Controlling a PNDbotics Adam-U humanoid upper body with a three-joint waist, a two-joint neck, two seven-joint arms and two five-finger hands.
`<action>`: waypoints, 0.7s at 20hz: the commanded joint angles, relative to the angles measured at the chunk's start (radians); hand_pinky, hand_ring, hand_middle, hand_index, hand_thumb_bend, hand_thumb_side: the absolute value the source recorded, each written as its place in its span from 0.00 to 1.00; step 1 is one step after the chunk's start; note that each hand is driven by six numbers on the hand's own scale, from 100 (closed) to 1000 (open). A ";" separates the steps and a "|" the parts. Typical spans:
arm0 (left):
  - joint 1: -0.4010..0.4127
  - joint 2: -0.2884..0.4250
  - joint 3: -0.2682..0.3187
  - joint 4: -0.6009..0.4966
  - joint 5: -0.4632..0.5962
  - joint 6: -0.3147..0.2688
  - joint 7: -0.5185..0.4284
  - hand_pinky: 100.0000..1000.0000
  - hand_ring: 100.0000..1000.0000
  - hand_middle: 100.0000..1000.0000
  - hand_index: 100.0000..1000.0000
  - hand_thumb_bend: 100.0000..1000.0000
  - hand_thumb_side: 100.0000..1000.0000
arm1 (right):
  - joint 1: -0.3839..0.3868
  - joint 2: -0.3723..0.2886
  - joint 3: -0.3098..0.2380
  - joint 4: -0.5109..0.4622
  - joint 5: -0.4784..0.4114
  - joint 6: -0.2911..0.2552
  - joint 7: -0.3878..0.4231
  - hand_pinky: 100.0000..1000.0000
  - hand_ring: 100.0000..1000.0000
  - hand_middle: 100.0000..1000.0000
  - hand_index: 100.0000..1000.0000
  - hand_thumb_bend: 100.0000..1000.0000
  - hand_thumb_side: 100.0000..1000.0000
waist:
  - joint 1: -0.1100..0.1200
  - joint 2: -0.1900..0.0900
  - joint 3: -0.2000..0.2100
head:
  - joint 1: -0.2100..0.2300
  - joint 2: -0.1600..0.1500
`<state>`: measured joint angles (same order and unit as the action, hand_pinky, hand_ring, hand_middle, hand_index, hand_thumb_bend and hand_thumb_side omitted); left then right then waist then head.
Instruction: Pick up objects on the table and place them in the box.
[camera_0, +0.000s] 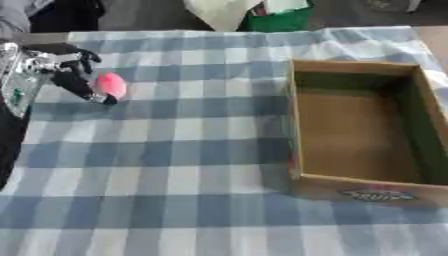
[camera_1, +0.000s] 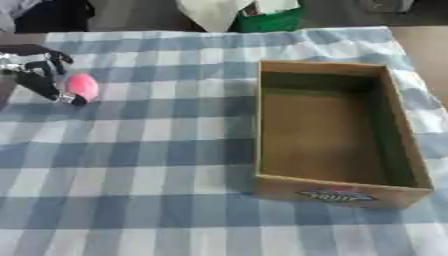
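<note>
**Left robot hand at the pink object; box stands open to the right**

The tabletop (camera_0: 175, 150) is covered by a blue-and-white checked cloth that fills most of both views. Beyond its far edge lie a dark floor, a green container (camera_0: 278, 19) and a pale, folded item.

At the far left, the left robot hand (camera_0: 77, 75) reaches in from the view's left edge. Its dark fingers (camera_1: 48, 85) point down and to the right, curving partly beside the pink object (camera_0: 110, 85). One fingertip sits on the cloth directly at the lower left edge of the object. The hand is partly curled, but whether it actually grips the object cannot be told. The pink object is rounded and egg-like, and it appears to rest on the cloth.

Well apart to the right stands the cardboard box (camera_1: 262, 125). It is rectangular and open at the top, and its brown interior holds nothing visible. A printed label (camera_1: 337, 195) shows on its near outer wall.
</note>
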<state>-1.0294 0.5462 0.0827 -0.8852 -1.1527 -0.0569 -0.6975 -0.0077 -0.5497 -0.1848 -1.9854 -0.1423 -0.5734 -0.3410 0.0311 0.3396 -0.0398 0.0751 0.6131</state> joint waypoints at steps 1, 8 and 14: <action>-0.014 0.017 0.009 0.004 -0.030 0.018 0.033 0.38 0.68 0.71 0.95 0.58 0.54 | -0.003 -0.013 -0.009 -0.015 0.000 0.003 0.000 0.76 0.79 0.73 0.91 0.00 1.00 | -0.002 -0.015 -0.002 | -0.001 -0.009; -0.010 0.003 0.005 0.021 -0.040 0.014 0.074 0.32 0.63 0.65 0.83 0.24 0.42 | -0.005 -0.007 -0.011 -0.015 0.000 0.003 -0.001 0.76 0.79 0.73 0.91 0.00 1.00 | -0.003 -0.008 -0.006 | 0.000 -0.005; -0.010 0.001 0.006 0.024 -0.013 0.000 0.067 0.28 0.58 0.59 0.79 0.00 0.34 | -0.003 -0.002 -0.013 -0.015 0.000 0.003 -0.005 0.76 0.80 0.73 0.91 0.00 1.00 | -0.002 -0.006 -0.005 | -0.003 -0.001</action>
<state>-1.0259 0.5271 0.0826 -0.8511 -1.1721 -0.0526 -0.6314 -0.0083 -0.5386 -0.1851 -1.9854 -0.1423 -0.5727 -0.3419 0.0306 0.3510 -0.0448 0.0745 0.6136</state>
